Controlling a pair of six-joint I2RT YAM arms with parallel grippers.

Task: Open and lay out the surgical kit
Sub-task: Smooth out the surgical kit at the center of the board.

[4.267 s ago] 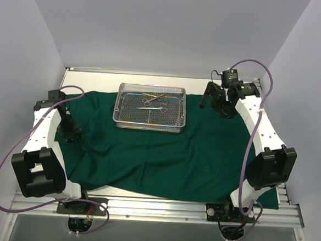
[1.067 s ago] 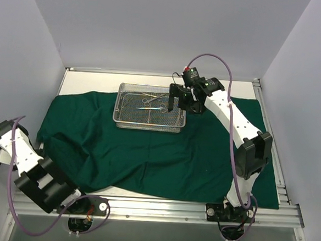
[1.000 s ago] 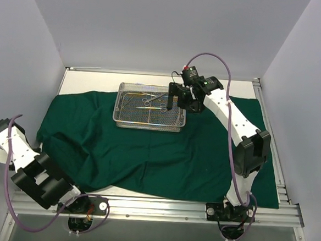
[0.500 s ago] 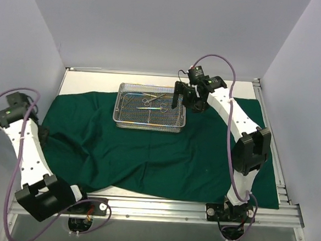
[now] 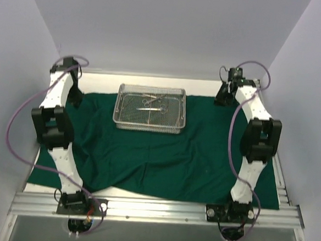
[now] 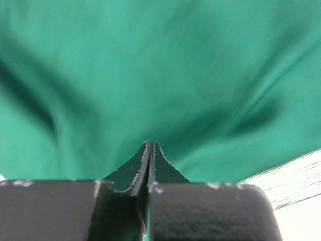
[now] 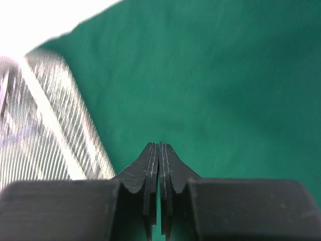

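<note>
Green drape (image 5: 147,152) is spread open across the table (image 5: 97,82). The wire-mesh tray (image 5: 149,126) sits on its far middle, with the steel instruments (image 5: 151,102) lying inside. My left gripper (image 6: 150,145) hangs over the drape's far left corner, jaws pressed closed. Over at the far right edge, the right gripper (image 7: 159,145) has its jaws closed too, with the tray blurry off to its left.

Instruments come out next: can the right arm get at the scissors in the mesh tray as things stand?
Probably yes. The tray is open-topped with nothing over the scissors, and the right gripper hangs over the drape to its right. Its jaws are shut, so open them first.
</note>
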